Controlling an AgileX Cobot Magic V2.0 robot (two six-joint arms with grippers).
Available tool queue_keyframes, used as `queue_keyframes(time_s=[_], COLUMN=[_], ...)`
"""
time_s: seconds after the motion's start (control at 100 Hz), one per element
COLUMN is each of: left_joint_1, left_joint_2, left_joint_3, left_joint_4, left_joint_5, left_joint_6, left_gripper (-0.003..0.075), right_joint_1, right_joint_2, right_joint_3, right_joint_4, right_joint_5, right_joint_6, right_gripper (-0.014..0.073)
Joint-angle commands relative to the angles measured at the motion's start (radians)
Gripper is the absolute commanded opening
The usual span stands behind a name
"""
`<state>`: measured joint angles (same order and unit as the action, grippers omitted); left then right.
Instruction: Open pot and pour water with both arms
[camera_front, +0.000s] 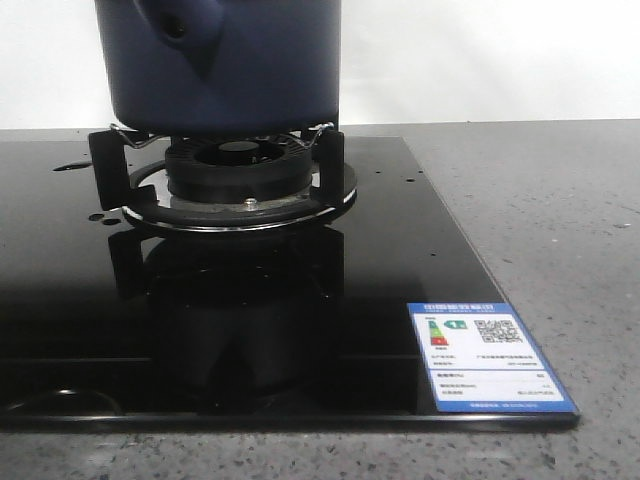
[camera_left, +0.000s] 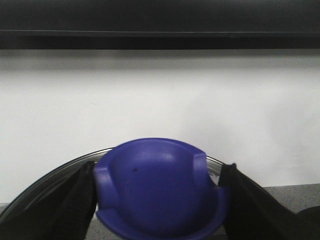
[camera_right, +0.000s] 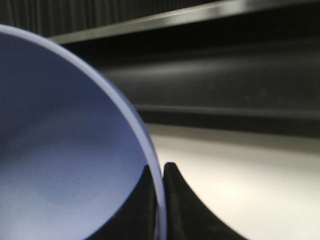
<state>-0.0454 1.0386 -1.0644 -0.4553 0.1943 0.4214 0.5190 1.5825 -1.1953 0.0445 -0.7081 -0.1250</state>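
Left hand (camera_left: 159, 200) grips blue knob (camera_left: 157, 187); glass lid (camera_left: 45, 182) beneath.

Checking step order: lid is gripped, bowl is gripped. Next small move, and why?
Probably bring the bowl over the pot and begin tilting. The right gripper pinches the bowl's rim, and the left gripper holds the lid knob with a wall behind it, which suggests the lid is off. The front view crops the pot's top, so confirm.

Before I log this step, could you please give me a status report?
Left claw shut on lid knob. Right claw shut on bowl rim. Pot on burner.
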Motion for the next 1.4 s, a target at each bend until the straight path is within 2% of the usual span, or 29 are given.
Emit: queue_keyframes(time_s=[0.0,0.46,1.05,1.17,1.31,1.39], left_joint_1=[0.006,0.006,0.006,0.004,0.004,0.000], left_joint_2=[-0.020,-0.020,-0.020,-0.020,-0.020,-0.020], left_joint_3=[-0.042,-0.042,-0.042,-0.042,-0.042,-0.042], left_joint_4=[-0.018,-0.018,-0.035,-0.050,-0.070,-0.105], left_joint_5=[-0.101,-0.103,-0.103,-0.105,-0.105,-0.105], left_joint_6=[-0.001,-0.001,-0.001,-0.001,-0.001,-0.001], left_gripper=[0.0396,0.0396,0.0396,0.0396,0.0396,0.0396], right_joint_1=[0.002,0.002,0.002,-0.002,-0.035,-0.070], right_joint_2=[-0.055,-0.055,-0.060,-0.086,-0.121,-0.135], right_joint_3=[-0.027,-0.043,-0.043,-0.070,-0.188,-0.292], right_joint_4=[-0.028,-0.028,-0.028,-0.024,-0.019,-0.010], right_joint_5=[-0.107,-0.146,-0.103,0.062,0.431,0.716], right_joint_6=[0.008,0.008,0.008,0.008,0.008,0.008], right_gripper=[-0.0063,-0.0063,-0.0063,-0.0063,-0.0063,-0.0063])
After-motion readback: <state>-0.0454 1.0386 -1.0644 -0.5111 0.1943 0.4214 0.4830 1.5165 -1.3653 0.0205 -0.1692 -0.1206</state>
